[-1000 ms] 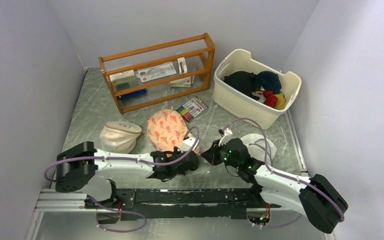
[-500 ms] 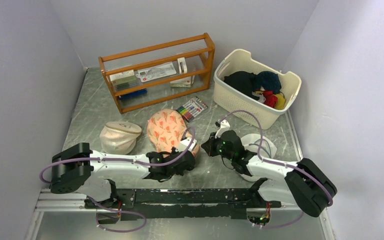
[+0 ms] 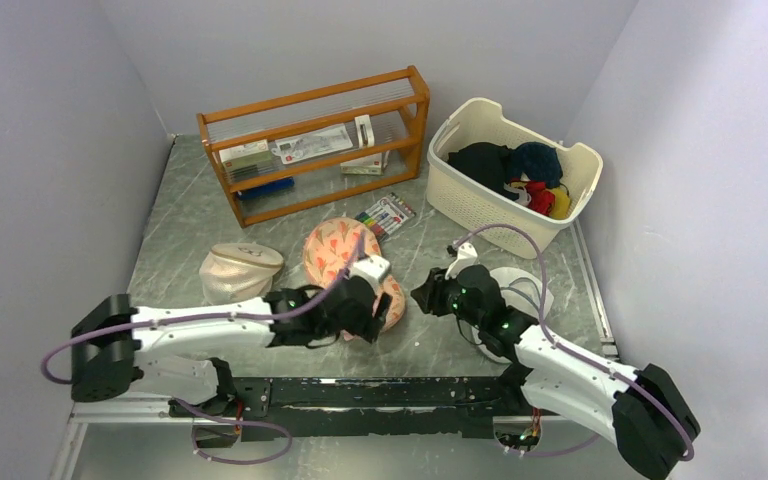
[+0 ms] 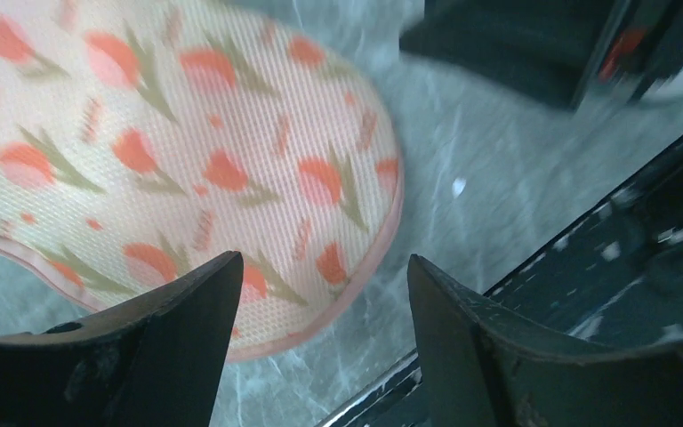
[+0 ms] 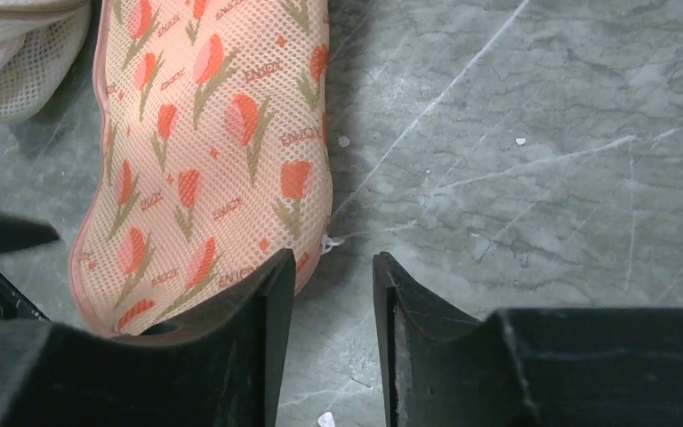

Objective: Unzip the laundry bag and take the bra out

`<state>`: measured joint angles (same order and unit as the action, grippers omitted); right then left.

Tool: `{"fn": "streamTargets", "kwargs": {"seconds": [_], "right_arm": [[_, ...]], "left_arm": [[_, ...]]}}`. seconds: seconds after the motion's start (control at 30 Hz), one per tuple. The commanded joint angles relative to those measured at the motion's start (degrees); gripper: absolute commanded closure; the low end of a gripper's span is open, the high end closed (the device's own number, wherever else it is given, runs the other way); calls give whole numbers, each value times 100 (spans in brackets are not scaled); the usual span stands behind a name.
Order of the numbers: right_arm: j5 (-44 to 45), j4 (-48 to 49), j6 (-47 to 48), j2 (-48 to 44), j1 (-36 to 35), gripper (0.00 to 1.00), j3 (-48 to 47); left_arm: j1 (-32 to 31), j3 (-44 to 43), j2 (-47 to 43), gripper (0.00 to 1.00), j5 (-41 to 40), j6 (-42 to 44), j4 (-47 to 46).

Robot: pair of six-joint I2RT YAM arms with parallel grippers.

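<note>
The laundry bag (image 3: 332, 247), a peach pouch with orange-red flowers, lies zipped shut on the table. My left gripper (image 3: 378, 312) hangs open over its near lobe. In the left wrist view the bag (image 4: 169, 151) fills the upper left, and its pink rim runs under the empty gap of the left gripper (image 4: 323, 260). My right gripper (image 3: 423, 297) is open just right of the bag. In the right wrist view the bag (image 5: 213, 142) lies left of the right gripper (image 5: 333, 258), and a small white pull (image 5: 331, 240) sticks out at its edge. The bra is hidden.
A beige domed pouch (image 3: 240, 270) lies left of the bag. A wooden rack (image 3: 315, 140) stands at the back, markers (image 3: 385, 215) lie in front of it. A cream basket (image 3: 515, 170) of clothes is back right. A white mesh disc (image 3: 525, 290) lies under my right arm.
Both grippers have gone from shut to open. My left arm has risen over the bag's near lobe, and the bag has shifted slightly right. My right gripper has edged forward.
</note>
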<state>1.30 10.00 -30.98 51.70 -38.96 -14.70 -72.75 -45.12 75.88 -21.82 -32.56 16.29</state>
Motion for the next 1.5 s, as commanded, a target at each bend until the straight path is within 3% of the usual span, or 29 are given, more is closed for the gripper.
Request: {"fn": "streamTargets", "kwargs": {"seconds": [0.0,0.07,0.17,0.27,0.33,0.47,0.6,0.8,0.97,1.07,1.2,1.47], "right_arm": [[-48,-674,342,-130,3,58,-442],[-176,-875,588,61,-9,52,-733],[-281,-1106,827,490,-227,46,-1186],[303,-1356,1036,952,-1048,37,-1706],[793,-1508,1196,1267,-1758,31,-2059],[1457,-1876,1457,2094,-2530,22,-2762],[2263,-2213,1866,3084,-3301,20,-3496],[3011,-2587,1975,4351,-3899,27,-4505],[3100,-2565,2012,4779,-3957,37,-4833],[3138,-2603,2023,4944,-3961,51,-4920],[2991,-2531,2104,4937,-4002,59,-4917],[2688,-2393,2176,4933,-4032,60,-4841]], "left_arm": [[809,-401,-837,21,776,437,-118],[1230,-387,-1193,20,996,476,-98],[1747,-454,-1689,19,713,436,313],[2107,-546,-2111,18,65,300,921],[2178,-549,-2520,19,-440,102,1235],[2186,-313,-3766,19,-1047,-108,1470],[2192,-168,-4774,18,-1501,-98,1777],[2192,-296,-5135,18,-1704,-63,2281],[2179,-246,-5150,18,-1766,4,2253],[2185,-208,-5096,18,-1743,59,2203],[2186,-202,-5006,18,-1736,130,2149],[2190,-175,-4847,18,-1681,200,2067]]}}
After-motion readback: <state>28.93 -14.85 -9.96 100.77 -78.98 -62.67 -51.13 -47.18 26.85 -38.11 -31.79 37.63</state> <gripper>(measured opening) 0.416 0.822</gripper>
